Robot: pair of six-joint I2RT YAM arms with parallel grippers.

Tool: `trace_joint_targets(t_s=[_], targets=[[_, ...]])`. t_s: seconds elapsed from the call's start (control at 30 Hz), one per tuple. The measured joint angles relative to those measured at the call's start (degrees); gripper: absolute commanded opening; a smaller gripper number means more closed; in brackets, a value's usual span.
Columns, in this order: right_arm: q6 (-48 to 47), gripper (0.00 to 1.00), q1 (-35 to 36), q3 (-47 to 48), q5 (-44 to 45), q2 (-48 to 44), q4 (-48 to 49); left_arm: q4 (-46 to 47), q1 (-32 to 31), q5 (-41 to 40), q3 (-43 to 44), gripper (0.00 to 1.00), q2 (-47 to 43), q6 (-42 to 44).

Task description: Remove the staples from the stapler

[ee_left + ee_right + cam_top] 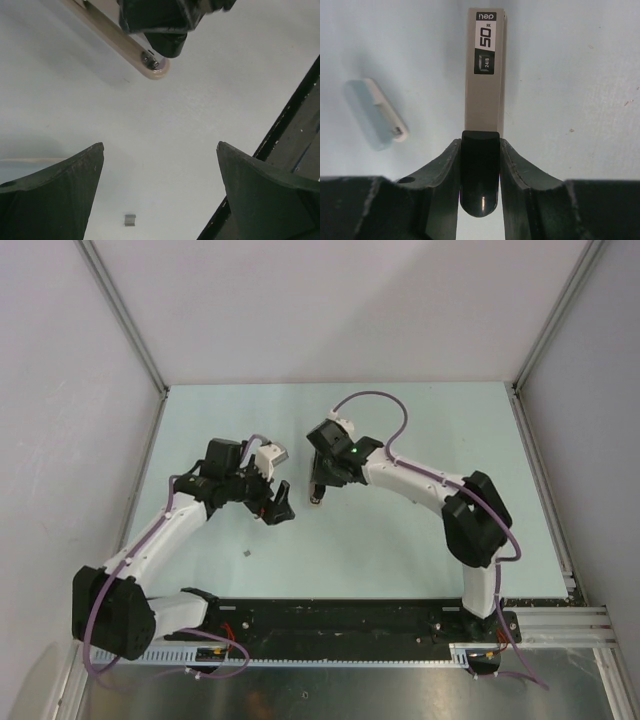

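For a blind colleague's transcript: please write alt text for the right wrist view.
The right gripper clamps the black end of a long beige stapler that points away, a label reading 50 on its far end. A small pale blue piece lies apart on the table at frame left.

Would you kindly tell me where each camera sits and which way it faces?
Top external: above and behind the robot, looking down on the table; left arm and right arm show.
Left wrist: on the left arm, facing down at a staple; open left jaws frame it.
Right wrist: on the right arm, looking along the stapler; right jaws clamp it.
Shared: both wrist views show the stapler.
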Motion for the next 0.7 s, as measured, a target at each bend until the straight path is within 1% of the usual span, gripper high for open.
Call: trace_joint_targets(t_s=[0.2, 0.33, 0.5, 0.63, 0.7], targets=[[5.46, 0.00, -0.07, -5.18, -0.28, -6.64, 5.03, 3.23, -0.72, 4.09, -1.40, 0.99, 2.82, 0.02], [7.67, 0.00, 0.61, -6.64, -0.04, -7.15, 6.58, 5.70, -1.07, 5.35, -1.40, 0.95, 6.23, 0.04], [9.73, 0.00, 2.56, -7.63, 0.33, -7.30, 6.95, 7.74, -1.16, 5.68, -1.42, 0.95, 9.84, 0.90], [10.73, 0.00, 3.65, -7.76, 0.66, -7.93, 7.45, 8.68, -1.16, 5.66, -1.44, 0.94, 10.86, 1.95], [11.19, 0.00, 3.96, -7.76, 0.66, -8.46, 7.82, 9.38, -1.16, 5.66, -1.44, 0.93, 11.34, 2.27]])
